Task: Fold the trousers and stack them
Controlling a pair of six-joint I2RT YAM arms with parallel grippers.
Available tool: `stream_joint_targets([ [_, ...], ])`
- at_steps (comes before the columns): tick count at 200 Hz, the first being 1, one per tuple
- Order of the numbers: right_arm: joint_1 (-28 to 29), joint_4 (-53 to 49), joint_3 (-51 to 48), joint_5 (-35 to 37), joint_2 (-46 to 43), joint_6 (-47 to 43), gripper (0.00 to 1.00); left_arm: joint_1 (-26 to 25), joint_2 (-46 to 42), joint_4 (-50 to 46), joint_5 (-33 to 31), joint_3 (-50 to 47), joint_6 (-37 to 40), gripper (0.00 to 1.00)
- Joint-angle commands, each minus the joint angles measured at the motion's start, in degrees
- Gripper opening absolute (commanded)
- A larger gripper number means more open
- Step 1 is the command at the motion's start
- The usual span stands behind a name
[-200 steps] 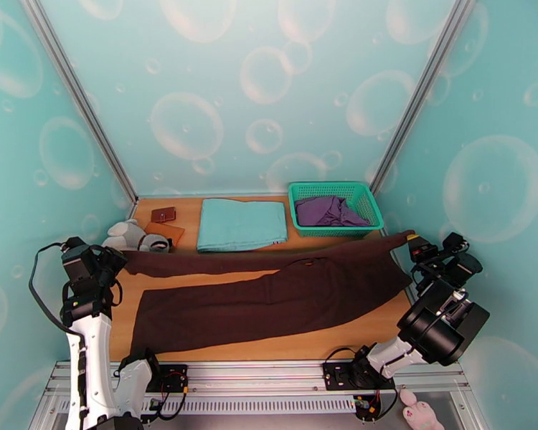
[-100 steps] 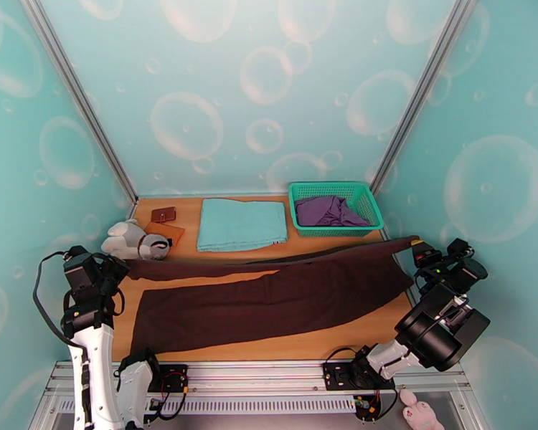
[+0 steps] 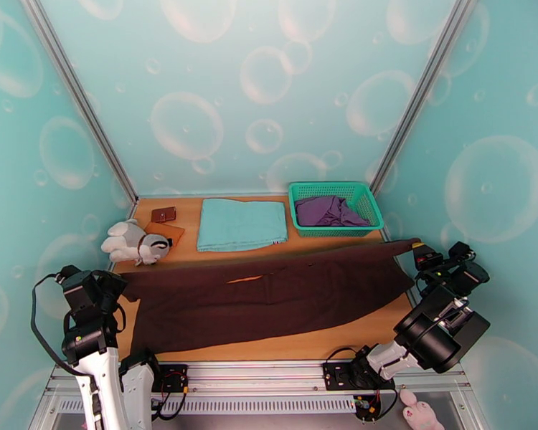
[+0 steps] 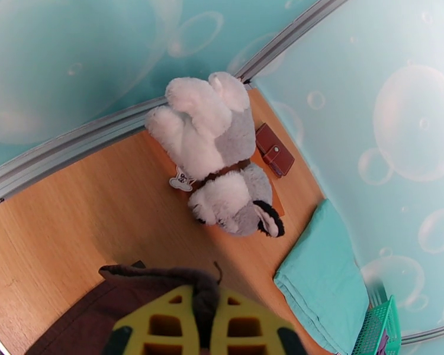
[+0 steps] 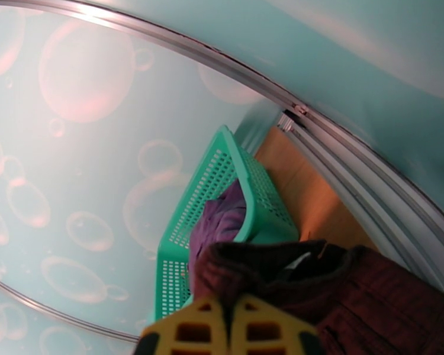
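On the near half of the table point(image 3: 341, 331), the trousers point(image 3: 269, 299) lie stretched out. Long axis runs 9 to 3 o'clock, tipped a bit so the 3 o'clock end sits further back. Wide waist end points to 3 o'clock, leg ends to 9 o'clock. One leg lies over the other, nearly edge to edge, w/ just a thin slit of table showing between them near the middle.

Left gripper point(image 4: 203, 303) is at the 9 o'clock end. Its jaws are pressed together on a bunched leg end, and dark cloth shows between the yellow fingers point(image 4: 163, 318). Right gripper point(image 5: 228, 315) is at the 3 o'clock end, at the table's right edge. Its jaws pinch the waist edge, w/ cloth wadded at the tips.

Far side, 12 o'clock of the trousers and only narrowly apart:
- Teal cloth point(image 3: 240, 223), folded flat.
- Green basket point(image 3: 333, 189) at 1 o'clock, w/ a purple garment point(image 3: 326, 209) inside.
- Plush toy point(image 3: 136, 241) at 10 o'clock, on its side.
- Small brown wallet point(image 3: 163, 214) just behind it.

Vs 1 s ago: the far leg was held further back then, w/ a long wedge of bare table between the legs. Now that leg is brought toward 6 o'clock over the near leg, and the wedge is nearly gone. Left arm has come toward 6 o'clock. Right gripper has shifted only slightly. Plush toy is more exposed now.
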Motion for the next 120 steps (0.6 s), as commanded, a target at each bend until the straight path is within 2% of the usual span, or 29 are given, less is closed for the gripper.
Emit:
stream_joint_targets([
  [1, -3.8, -2.3, 0.0, 7.4, 2.3, 3.2, 0.00, 1.3, -1.6, -2.0, -4.5, 1.4, -0.4, 0.00],
  [29, -4.3, -2.8, -0.2, 8.1, 2.1, 3.2, 0.00, 1.7, -2.0, -3.7, -5.5, 2.1, -0.8, 0.00],
  [88, -4.9, -0.9, -1.3, 7.7, 2.8, 4.9, 0.03, 1.8, -5.7, -8.0, 4.4, -1.0, -6.8, 0.00],
  [120, -6.2, 3.7, -3.6, 6.8, 1.8, 8.0, 0.05, 1.7, -9.0, -9.3, 2.8, -3.0, -6.7, 0.00],
])
